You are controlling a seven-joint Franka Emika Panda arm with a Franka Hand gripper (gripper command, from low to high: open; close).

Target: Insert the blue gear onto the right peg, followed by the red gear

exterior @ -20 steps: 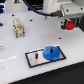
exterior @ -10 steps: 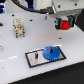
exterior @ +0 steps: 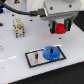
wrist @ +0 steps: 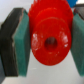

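On the grey plate (exterior: pixel 45 57), the free peg (exterior: pixel 36 56) stands at the exterior view's left and the blue gear (exterior: pixel 51 53) sits seated at its right. Higher right, the fingers (exterior: pixel 61 27) pinch the red gear (exterior: pixel 61 27); if its hole misses the pin, it'll jam. It's moved a bit lower and left since earlier.

Bright red gear (wrist: pixel 50 41) sits between the claw's (exterior: pixel 61 27) teal pads (wrist: pixel 21 42), which are backed by dark grey fingers. Below the claw, a bright blue gear (exterior: pixel 51 53) lies on a grey plate (exterior: pixel 35 58) bordered in black, on a white table (exterior: pixel 15 52).
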